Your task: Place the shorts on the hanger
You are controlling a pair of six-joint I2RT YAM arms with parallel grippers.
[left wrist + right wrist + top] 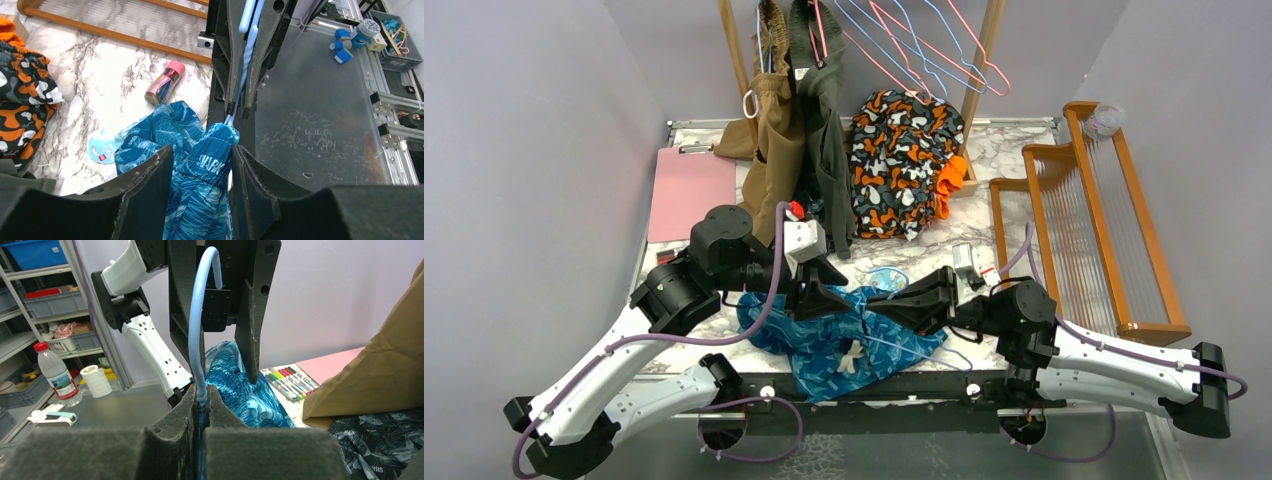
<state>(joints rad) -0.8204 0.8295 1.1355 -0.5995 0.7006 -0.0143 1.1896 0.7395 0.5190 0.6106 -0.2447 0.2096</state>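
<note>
The teal-blue shorts point(824, 350) hang bunched above the table's front edge, between the two arms. My left gripper point(829, 290) has its fingers on either side of the gathered waistband point(212, 167), closing on the shorts point(150, 140). My right gripper point(904, 300) faces it and is shut on the thin light-blue hanger point(195, 330). The hanger wire point(247, 55) runs from the right gripper point(237, 112) down into the bunched fabric. In the right wrist view, the shorts point(250, 395) hang under the left gripper point(227, 377). Part of the hanger is hidden inside the cloth.
An orange, black and white garment point(899, 165) lies at the back. Tan point(774, 150) and olive point(824, 120) garments hang from a rail with pink hangers point(944, 50). A wooden rack point(1074, 230) stands right, a pink clipboard point(692, 190) left. A pink-capped bottle point(164, 82) lies nearby.
</note>
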